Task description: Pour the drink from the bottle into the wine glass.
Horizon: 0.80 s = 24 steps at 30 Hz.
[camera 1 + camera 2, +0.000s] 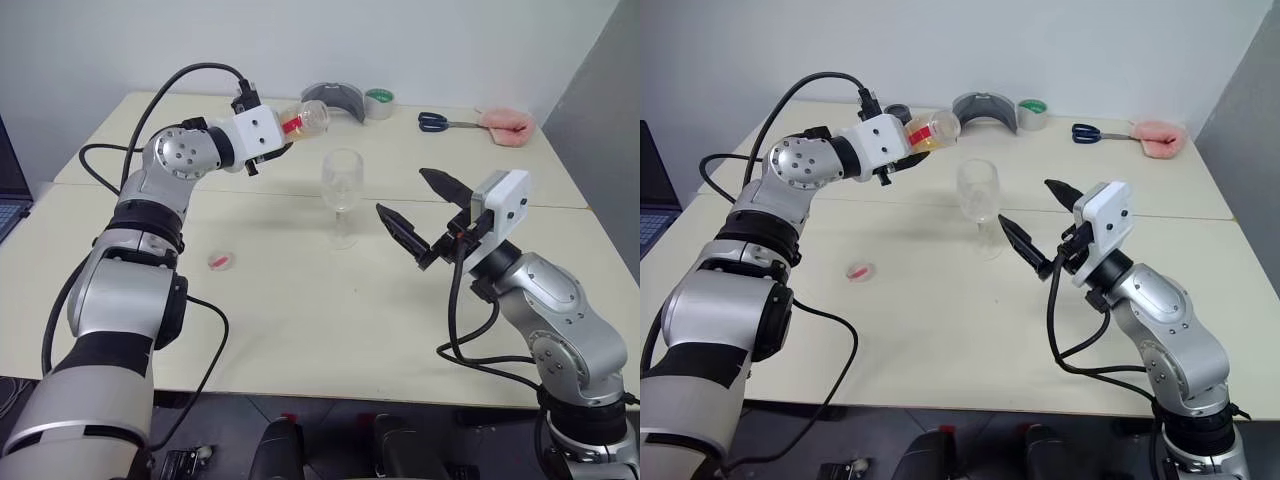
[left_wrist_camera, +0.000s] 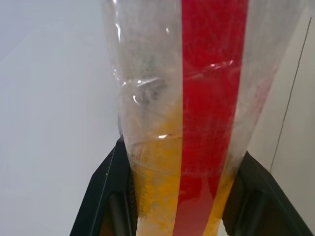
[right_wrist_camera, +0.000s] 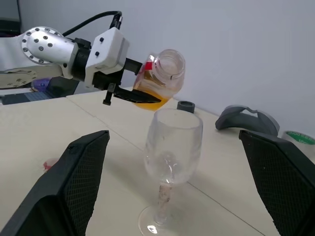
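Table (image 1: pixel 300 330): pale cream top, a seam running across it.
Along the far edge, left to right:
- small dark round cap (image 1: pixel 898 111);
- grey curved object (image 1: pixel 336 98);
- roll of tape (image 1: pixel 379 103), green inside, just beside the grey object;
- scissors (image 1: pixel 440 122), blue handles;
- pink cloth (image 1: pixel 506 125), near the far right corner, touching the scissor blades.
Small red-and-white bottle cap (image 1: pixel 222 261): alone on the near left part.

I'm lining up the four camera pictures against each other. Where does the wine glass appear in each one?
Left eye view: the wine glass stands at centre, between the arms.
Right eye view: wine glass at centre, slightly above middle.
Left wrist view: not in it.
Right wrist view: centre, lower half, between the fingers.
Shared landmark: the bottle, tipped above the glass.
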### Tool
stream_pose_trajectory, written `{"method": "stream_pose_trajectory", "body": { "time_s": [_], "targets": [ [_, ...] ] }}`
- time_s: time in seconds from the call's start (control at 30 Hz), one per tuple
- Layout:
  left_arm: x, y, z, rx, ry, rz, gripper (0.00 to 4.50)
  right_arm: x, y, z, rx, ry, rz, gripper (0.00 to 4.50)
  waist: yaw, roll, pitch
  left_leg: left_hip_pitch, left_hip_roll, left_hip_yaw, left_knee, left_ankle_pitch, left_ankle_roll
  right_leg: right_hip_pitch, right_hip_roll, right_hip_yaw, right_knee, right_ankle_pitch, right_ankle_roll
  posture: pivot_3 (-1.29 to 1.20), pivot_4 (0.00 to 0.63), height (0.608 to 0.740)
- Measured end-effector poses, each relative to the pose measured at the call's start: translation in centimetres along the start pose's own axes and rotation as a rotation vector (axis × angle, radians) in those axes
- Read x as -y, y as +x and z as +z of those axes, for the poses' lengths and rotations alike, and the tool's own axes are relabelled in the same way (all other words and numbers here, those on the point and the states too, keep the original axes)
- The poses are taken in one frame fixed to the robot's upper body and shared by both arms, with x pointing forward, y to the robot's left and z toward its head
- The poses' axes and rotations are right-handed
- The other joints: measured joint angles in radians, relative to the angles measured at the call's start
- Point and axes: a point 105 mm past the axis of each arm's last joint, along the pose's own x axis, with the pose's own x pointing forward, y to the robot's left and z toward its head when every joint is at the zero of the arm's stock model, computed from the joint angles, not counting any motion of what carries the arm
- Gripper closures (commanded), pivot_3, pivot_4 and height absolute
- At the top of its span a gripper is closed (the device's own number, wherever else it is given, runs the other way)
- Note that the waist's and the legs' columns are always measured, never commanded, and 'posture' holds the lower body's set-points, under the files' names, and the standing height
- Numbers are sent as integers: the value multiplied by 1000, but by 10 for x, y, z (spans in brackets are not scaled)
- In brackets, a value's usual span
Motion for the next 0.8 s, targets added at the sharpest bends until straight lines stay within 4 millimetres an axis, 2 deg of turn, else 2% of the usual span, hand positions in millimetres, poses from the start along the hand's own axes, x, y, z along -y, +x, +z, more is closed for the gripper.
{"method": "stream_pose_trajectory", "body": {
  "time_s": [0.53, 0.8],
  "targets": [
    [2, 8, 7, -29, 260, -31, 2829, 1, 1, -2, 1, -7, -11, 0, 0, 0, 0, 0, 0, 0, 0, 0, 0, 0, 0, 0, 0, 0, 0, 0, 150, 740],
    [-4, 9, 11, -42, 364, -16, 2829, 0, 2, -2, 6, 1, -9, 0, 0, 0, 0, 0, 0, 0, 0, 0, 0, 0, 0, 0, 0, 0, 0, 0, 150, 740]
  ]
}}
